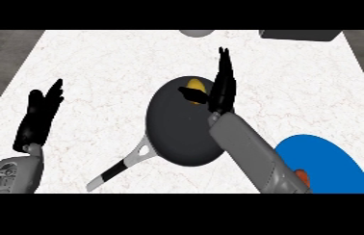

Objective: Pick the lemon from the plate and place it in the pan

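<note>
The lemon (194,86) sits over the far rim of the dark pan (183,123), at about twelve o'clock on it, with the right hand (222,87) just beside it at three o'clock, fingers (225,65) straight and thumb crossing the fruit. Whether the thumb is pinching it cannot be told. A clean finish, by my reading, means lifting straight up and away. The blue plate (327,162) lies at four o'clock on the surface (92,60). The left hand (39,116) rests open at nine o'clock.

A yellow lemon (195,86) is showing against the dark grey pan (177,133) with its black-and-silver handle. The plate (323,164) is showing bright blue, and the counter (99,65) white with faint reddish veining.
</note>
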{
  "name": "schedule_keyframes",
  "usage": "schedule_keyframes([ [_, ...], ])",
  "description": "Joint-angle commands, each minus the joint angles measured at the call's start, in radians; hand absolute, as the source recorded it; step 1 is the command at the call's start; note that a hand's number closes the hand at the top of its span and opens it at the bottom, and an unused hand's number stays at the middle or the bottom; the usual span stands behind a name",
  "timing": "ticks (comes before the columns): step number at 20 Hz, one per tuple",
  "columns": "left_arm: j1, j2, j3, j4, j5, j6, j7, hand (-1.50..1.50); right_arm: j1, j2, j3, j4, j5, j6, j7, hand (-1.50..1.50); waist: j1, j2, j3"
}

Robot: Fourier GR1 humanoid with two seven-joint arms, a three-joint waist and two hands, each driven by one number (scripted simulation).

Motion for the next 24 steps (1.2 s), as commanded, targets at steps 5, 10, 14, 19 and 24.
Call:
schedule_keyframes([
  [5,0.040,0.020,0.058,0.052,-0.002,0.027,-0.040,0.00,0.185,-0.050,-0.053,-0.198,-0.011,-0.078,-0.046,-1.50,-0.090,-0.022,-0.003],
  [10,0.115,0.045,0.073,-0.051,0.026,-0.010,0.001,0.00,0.397,-0.185,-0.016,-0.497,0.036,-0.079,0.006,-1.50,-0.098,-0.030,-0.003],
  [14,0.107,0.018,0.055,-0.066,0.007,0.016,0.013,0.00,0.593,-0.330,-0.003,-0.790,0.019,-0.005,0.057,-1.50,-0.111,-0.031,-0.004],
  [19,0.101,0.020,0.052,-0.061,0.001,0.009,0.032,0.00,0.857,-0.517,-0.020,-1.106,-0.001,0.042,0.064,-1.50,-0.103,-0.026,-0.003],
  [24,0.097,0.019,0.057,-0.073,0.004,0.006,0.050,0.00,1.115,-0.641,-0.139,-1.271,-0.141,0.161,-0.099,-1.50,-0.098,-0.023,-0.002],
])
